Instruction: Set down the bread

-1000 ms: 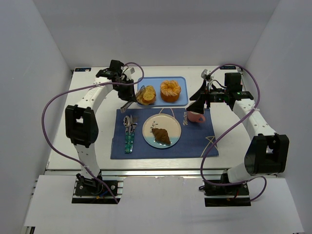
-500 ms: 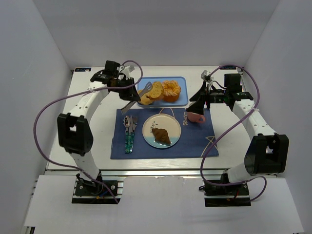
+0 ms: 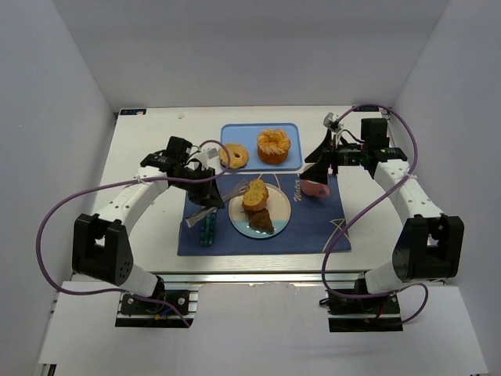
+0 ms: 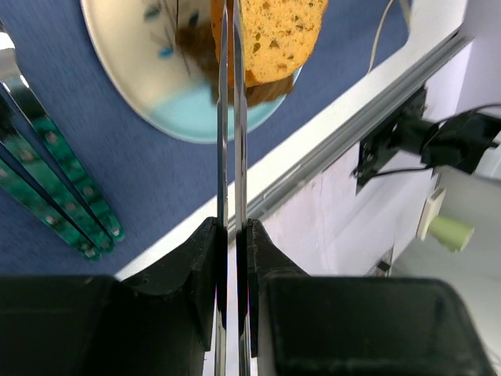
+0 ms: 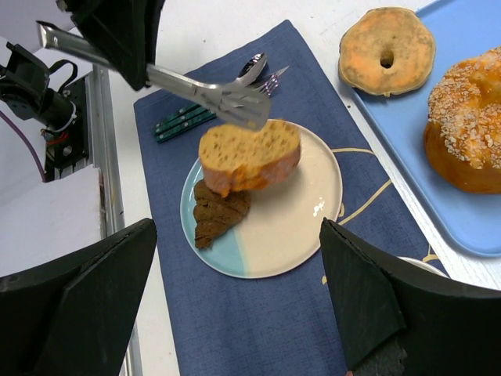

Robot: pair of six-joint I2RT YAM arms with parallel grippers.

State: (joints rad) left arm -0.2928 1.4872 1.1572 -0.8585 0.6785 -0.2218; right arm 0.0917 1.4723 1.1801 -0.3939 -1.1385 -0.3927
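A slice of orange-brown bread [image 3: 255, 194] hangs over the round plate [image 3: 279, 205], pinched in metal tongs [image 3: 228, 188]. My left gripper [image 3: 205, 174] is shut on the tongs' handles, left of the plate. In the left wrist view the tongs [image 4: 228, 141] run up from my gripper [image 4: 232, 227] to the bread [image 4: 278, 31]. In the right wrist view the bread [image 5: 249, 154] sits just above a brown croissant [image 5: 219, 211] on the plate [image 5: 305, 204]. My right gripper [image 3: 317, 168] is open and empty, above the mat's right part.
A blue tray [image 3: 235, 131] behind the mat holds a flat bagel [image 3: 233, 155] and a seeded round bun [image 3: 274, 145]. Green-handled cutlery [image 3: 207, 227] lies left of the plate on the blue mat [image 3: 313, 227]. A pink cup [image 3: 315, 189] stands under my right gripper.
My left arm has swung back from the tray toward me, carrying the bread slice in the tongs from the tray to over the plate. The right arm has not moved.
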